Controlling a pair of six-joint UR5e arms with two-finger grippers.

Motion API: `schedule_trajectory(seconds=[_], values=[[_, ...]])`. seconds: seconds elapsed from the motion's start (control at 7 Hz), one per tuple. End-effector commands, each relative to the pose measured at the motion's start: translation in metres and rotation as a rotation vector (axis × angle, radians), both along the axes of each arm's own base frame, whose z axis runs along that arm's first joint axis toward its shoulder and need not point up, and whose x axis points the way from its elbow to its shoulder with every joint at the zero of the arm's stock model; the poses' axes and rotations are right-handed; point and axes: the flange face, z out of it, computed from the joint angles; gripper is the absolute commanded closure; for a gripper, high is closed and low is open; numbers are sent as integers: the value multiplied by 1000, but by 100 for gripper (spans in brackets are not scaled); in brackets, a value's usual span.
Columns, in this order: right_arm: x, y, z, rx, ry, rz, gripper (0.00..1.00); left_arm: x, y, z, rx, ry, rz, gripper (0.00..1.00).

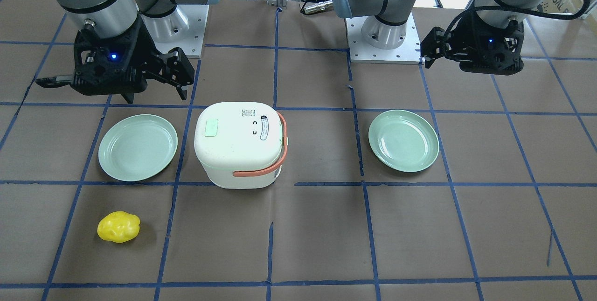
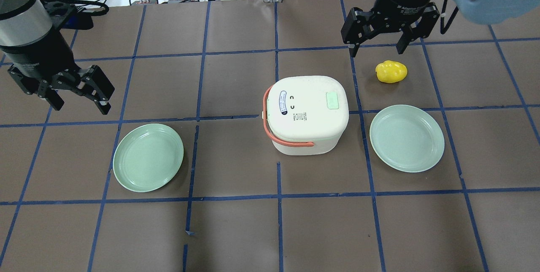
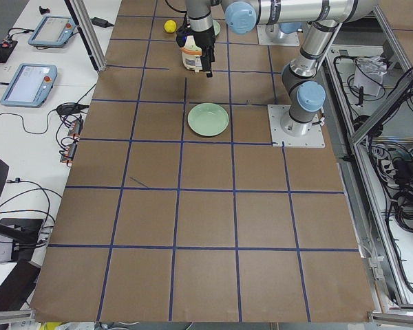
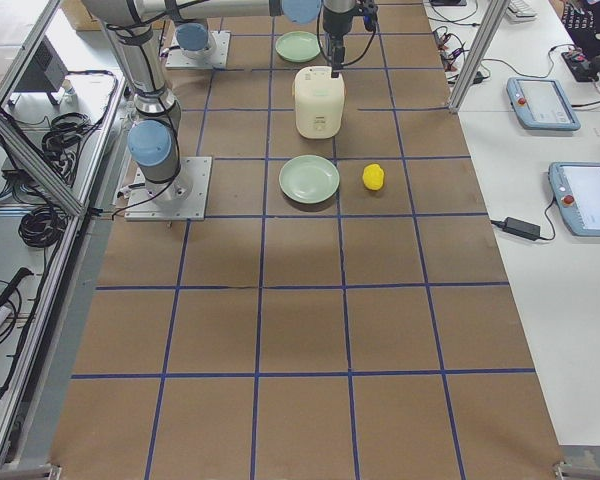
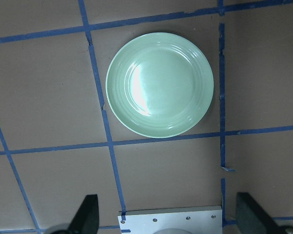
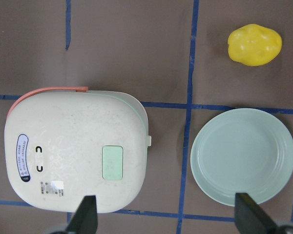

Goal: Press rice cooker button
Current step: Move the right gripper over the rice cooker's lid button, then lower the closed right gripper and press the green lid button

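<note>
Taped table (image 2: 236,230), white rice cooker (image 2: 310,114) at its middle, lid shut. Right gripper (image 2: 376,46) hangs above and just beyond it, jaws spread, empty. Left gripper (image 2: 79,100) is the same, well apart. Pale green button (image 2: 333,100) on the lid, untouched. Approach stage, I judge. Next the right arm must centre over the button and descend.

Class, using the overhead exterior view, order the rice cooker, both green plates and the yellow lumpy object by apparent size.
1. rice cooker, largest.
2. plate on the view's right and plate on the view's left: too alike to rank.
3. yellow object, smallest.
</note>
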Motion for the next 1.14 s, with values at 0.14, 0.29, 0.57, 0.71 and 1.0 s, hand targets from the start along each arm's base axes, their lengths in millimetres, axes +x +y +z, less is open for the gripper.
schedule_trajectory(seconds=[0.14, 0.29, 0.57, 0.71, 1.0], values=[[28, -2, -73, 30, -58, -60, 76, 0, 0, 0, 0, 0, 0, 0], [38, -1, -79, 47, -64, -84, 90, 0, 0, 0, 0, 0, 0, 0], [65, 1, -95, 66, -43, -74, 93, 0, 0, -1, 1, 0, 0, 0], [65, -2, -104, 80, -41, -68, 94, 0, 0, 0, 0, 0, 0, 0], [64, -2, -107, 87, -37, -60, 94, 0, 0, 0, 0, 0, 0, 0]])
